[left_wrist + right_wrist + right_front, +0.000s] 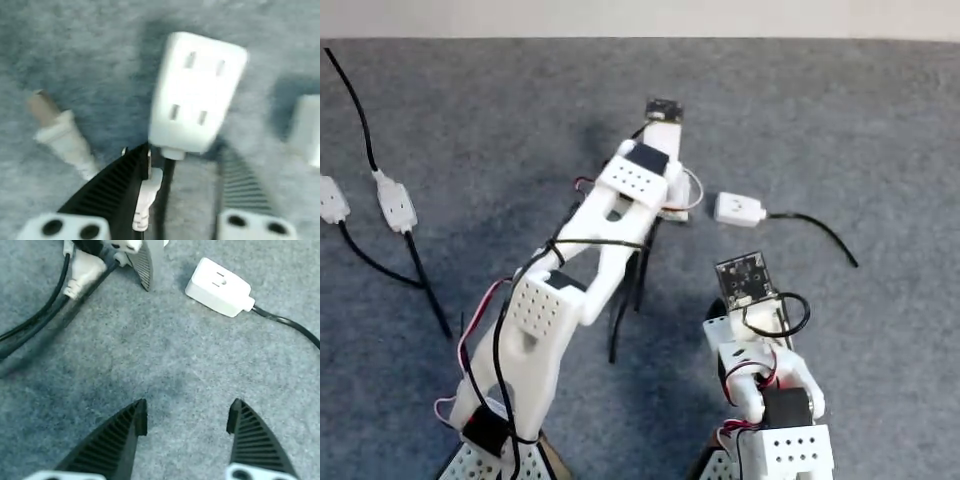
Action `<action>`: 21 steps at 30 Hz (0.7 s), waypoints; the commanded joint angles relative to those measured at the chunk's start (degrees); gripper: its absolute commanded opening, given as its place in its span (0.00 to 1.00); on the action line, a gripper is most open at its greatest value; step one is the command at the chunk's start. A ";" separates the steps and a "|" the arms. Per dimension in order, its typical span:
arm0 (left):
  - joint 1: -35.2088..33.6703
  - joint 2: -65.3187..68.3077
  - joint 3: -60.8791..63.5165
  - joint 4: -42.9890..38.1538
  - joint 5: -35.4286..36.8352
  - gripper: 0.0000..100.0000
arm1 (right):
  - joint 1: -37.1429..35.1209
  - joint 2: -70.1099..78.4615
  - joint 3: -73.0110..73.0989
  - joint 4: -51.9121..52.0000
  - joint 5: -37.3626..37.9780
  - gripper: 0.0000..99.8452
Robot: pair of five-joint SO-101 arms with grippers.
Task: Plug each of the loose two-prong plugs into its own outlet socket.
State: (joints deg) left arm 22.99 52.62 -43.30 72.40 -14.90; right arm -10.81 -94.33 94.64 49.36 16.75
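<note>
Left gripper [184,152]: fingers apart, with a white four-slot socket block [197,90] lying between their tips on the grey carpet [90,50]. Loose two-prong plug [57,132]: on the carpet beside that block. Right gripper [187,415]: fingers spread wide, holding nothing, above the carpet. Second socket block [217,285]: ahead of it, black cord [287,322] attached.

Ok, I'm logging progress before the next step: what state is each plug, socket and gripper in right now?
Double outlet block: all four slots empty.
Loose plug: unplugged, prongs bare, lying beside the block.
Single outlet: empty, nothing plugged in.
White plug at the far left: joined to a socket block.
Right gripper: open, holding nothing.
Left gripper: at the block's cord end, grip unclear.
</note>
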 commanded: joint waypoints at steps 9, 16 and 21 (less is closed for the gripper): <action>-1.36 -2.86 -14.90 14.86 -3.78 0.01 | -1.10 -0.57 1.01 -1.27 0.70 0.25; -1.45 -3.38 -32.57 29.98 -3.60 0.01 | -2.77 -0.57 1.01 -1.27 0.79 0.25; -2.24 -13.14 -21.58 29.98 -3.69 0.01 | -2.77 -0.57 1.10 -1.27 0.88 0.25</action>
State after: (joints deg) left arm 21.41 48.22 -70.02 101.58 -18.33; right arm -13.10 -94.33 94.64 49.36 16.75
